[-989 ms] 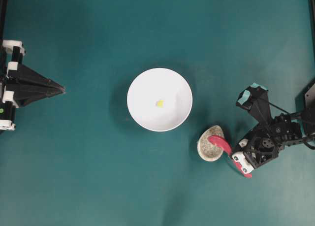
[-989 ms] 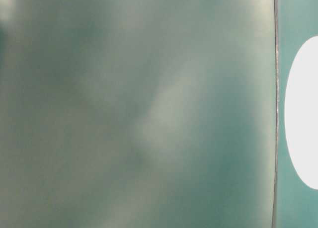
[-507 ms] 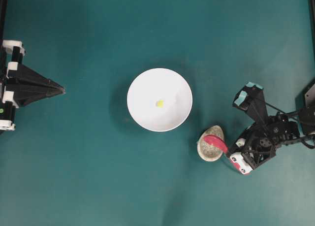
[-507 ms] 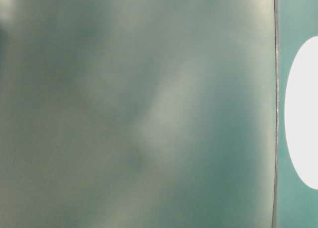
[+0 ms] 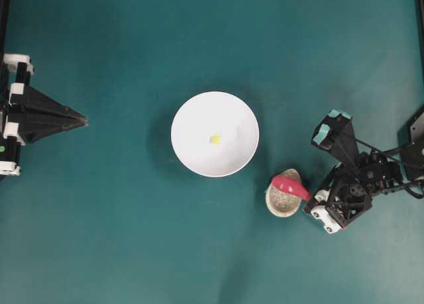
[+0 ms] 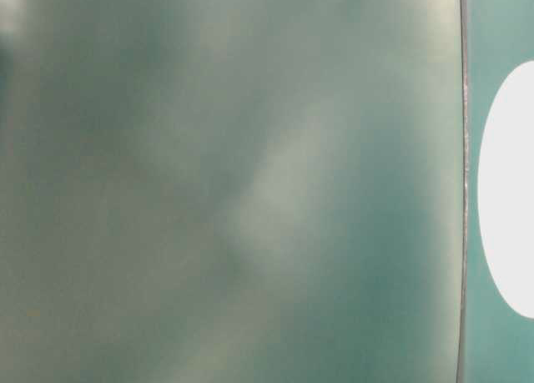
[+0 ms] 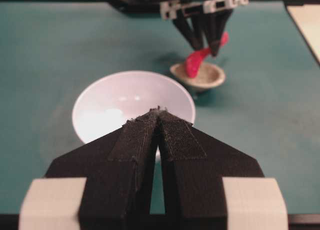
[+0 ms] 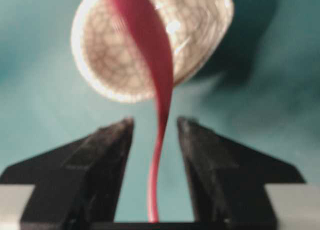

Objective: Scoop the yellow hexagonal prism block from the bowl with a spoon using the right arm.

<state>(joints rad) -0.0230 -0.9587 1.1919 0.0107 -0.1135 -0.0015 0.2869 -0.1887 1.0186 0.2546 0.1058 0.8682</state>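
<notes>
The white bowl (image 5: 192, 152) sits mid-table with the tiny yellow hexagonal prism block (image 5: 215, 139) inside. The pink-red spoon (image 5: 287, 184) lies with its scoop on the speckled beige rest (image 5: 278, 201), lower right of the bowl. My right gripper (image 5: 313, 203) is at the handle end. In the right wrist view the right gripper (image 8: 155, 122) is open; the spoon (image 8: 145, 44) handle runs between the fingers with a gap on each side. My left gripper (image 5: 83, 120) is shut at the far left, pointing at the bowl (image 7: 100, 107).
The left wrist view shows the rest (image 7: 210, 78), the spoon (image 7: 196, 61) and the right gripper's fingers (image 7: 200, 32) beyond the bowl. The table-level view is mostly a blur, with a white oval (image 6: 511, 191) at its right edge. Green table surrounds everything.
The right gripper has opened off the spoon handle, which it was shut on before. It has also slid slightly up and left along the handle. The left arm has not moved.
</notes>
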